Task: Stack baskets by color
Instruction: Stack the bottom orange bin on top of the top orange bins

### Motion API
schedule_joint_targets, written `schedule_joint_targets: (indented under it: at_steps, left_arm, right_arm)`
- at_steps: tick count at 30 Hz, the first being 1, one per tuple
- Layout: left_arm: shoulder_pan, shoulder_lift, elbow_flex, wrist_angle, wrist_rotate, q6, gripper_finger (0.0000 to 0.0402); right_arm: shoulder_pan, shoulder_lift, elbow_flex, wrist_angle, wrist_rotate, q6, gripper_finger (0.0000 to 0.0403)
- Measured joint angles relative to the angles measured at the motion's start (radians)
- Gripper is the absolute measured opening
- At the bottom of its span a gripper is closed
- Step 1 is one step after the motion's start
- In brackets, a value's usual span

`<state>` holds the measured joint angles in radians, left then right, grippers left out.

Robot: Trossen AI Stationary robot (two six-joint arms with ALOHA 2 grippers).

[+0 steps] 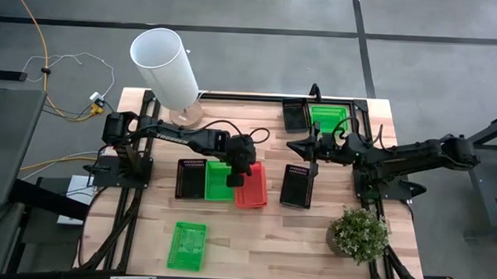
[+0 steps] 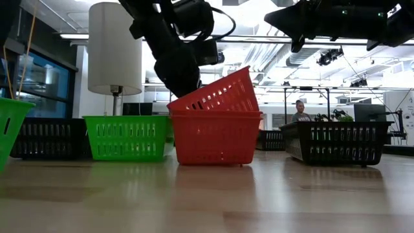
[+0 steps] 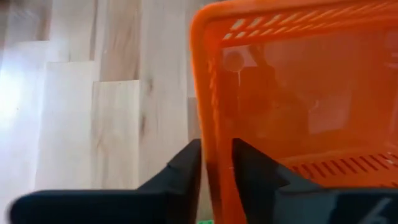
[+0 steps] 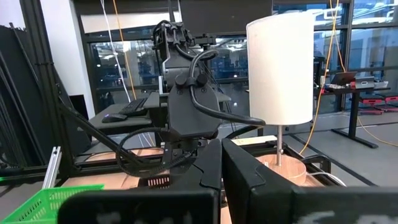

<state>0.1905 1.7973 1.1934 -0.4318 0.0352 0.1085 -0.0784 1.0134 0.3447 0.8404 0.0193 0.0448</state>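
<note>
While the right gripper [image 1: 300, 147] waits shut above the table's middle, the left gripper [image 1: 240, 179] straddles the wall of a tilted red basket [image 2: 217, 95], fingers [image 3: 186, 165] parted either side, which sits crooked in another red basket [image 2: 215, 139], a green basket [image 2: 126, 137] at its 9 o'clock.

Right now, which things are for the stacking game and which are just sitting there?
For the job: red baskets, one tilted into another, wall between left gripper fingers; green baskets; black baskets.

Just lying about: white lamp; potted plant.
</note>
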Motion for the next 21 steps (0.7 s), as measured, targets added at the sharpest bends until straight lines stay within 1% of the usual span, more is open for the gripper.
schedule_joint_targets:
  at_steps: [3, 5, 8, 11, 13, 16, 18, 21]
  left_arm:
    - [0.000, 0.000, 0.002, -0.004, 0.032, 0.001, 0.0123]
    - [0.000, 0.001, 0.027, -0.045, 0.044, 0.001, 0.0148]
    - [-0.001, 0.002, 0.093, -0.143, 0.027, 0.003, 0.0181]
    - [-0.001, 0.002, 0.172, -0.255, 0.006, 0.019, 0.0204]
    - [-0.001, -0.004, 0.216, -0.289, 0.002, 0.014, 0.0214]
    - [-0.004, -0.031, 0.223, -0.271, -0.009, -0.004, 0.0217]
    - [-0.009, -0.062, 0.196, -0.242, -0.026, -0.023, 0.0216]
    - [-0.016, -0.140, 0.107, -0.113, -0.024, -0.047, 0.0209]
  right_arm:
    - [0.000, 0.000, 0.000, -0.014, 0.000, 0.000, 0.0000]
    - [0.000, 0.000, 0.000, -0.027, 0.000, 0.000, 0.0000]
    - [0.000, 0.000, 0.000, -0.038, 0.000, 0.000, 0.0000]
    - [0.000, 0.000, 0.000, -0.037, 0.000, 0.000, 0.0000]
    - [0.000, 0.000, 0.000, -0.037, 0.000, 0.000, 0.0000]
    - [0.000, 0.000, 0.000, -0.036, 0.000, 0.000, 0.0000]
    - [0.000, 0.000, 0.000, -0.032, 0.000, 0.000, 0.0000]
    - [0.000, -0.001, 0.001, -0.034, 0.000, 0.010, 0.0000]
